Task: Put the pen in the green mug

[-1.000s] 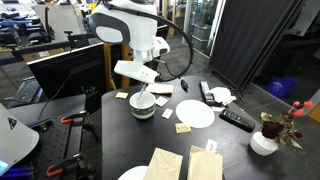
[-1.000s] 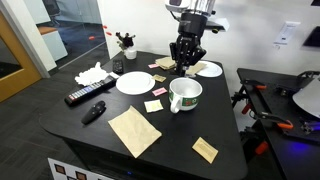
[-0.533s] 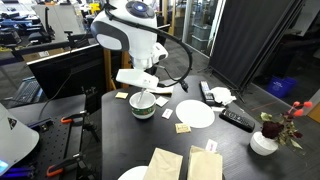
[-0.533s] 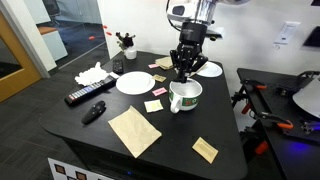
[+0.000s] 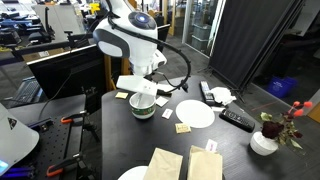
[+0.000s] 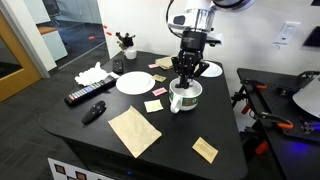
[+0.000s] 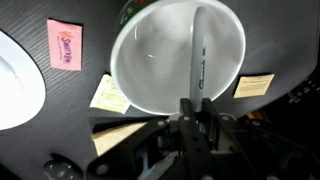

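In the wrist view, the white plate [image 7: 14, 85] lies well to the left of the green mug [image 7: 150, 60]. A pink packet [image 7: 65, 45] sits between plate and mug. A yellow slip [image 7: 108, 95] lies just beside the mug's left wall. The mug itself fills the middle of my sight, its white inside open below me. The pen [image 7: 200, 50] runs straight down over the right half of that opening. Its near end is pinched in my pincer [image 7: 200, 110], whose jaws are pressed onto the barrel. Another yellow slip [image 7: 255, 85] lies just to the right of the mug.

In both exterior views I hang directly above the mug [image 5: 143, 108], close over its rim [image 6: 185, 98]. I cannot tell whether the pen's tip already touches the bottom.

I judge the carrying is done and the step in hand is the delivery itself. The pen is lined up with the mouth but not yet let go.

The next move should be small: ease down if the tip is not yet below the rim, then spread the jaws. The mug is squat and the pen is long. So I expect the pen to tip over and lean on the rim. It is safer to release it low and well inside the wall than near the edge.
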`<state>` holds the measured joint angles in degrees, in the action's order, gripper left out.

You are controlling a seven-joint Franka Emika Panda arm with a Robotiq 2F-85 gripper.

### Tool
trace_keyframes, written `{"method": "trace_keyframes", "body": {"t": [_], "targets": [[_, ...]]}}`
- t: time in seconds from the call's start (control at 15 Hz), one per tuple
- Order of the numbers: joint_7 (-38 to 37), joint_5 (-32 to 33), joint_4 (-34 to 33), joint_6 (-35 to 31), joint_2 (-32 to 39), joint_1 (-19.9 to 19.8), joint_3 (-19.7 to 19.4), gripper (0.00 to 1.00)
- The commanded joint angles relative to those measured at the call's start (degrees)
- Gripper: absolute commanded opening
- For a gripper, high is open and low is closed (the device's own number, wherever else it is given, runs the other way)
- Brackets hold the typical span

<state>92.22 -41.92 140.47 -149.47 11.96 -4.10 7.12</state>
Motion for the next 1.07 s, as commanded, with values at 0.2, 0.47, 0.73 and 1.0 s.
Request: {"method": "trace_keyframes", "body": {"t": [0.2,0.47,0.73,1.0], "targets": [[1.44,-0.74,-0.1,-0.19,-0.2,-0.39,-0.1,0.69],[1.02,-1.0,0.69,-0.87,-1.59,-0.43,-0.26,1.0],[-0.34,-0.25,1.52,-0.92,-3.92,-0.2,-0.93,1.0],[-2.12,1.1,2.22,-0.27,-7.06,0.24,-2.06,1.0]]}}
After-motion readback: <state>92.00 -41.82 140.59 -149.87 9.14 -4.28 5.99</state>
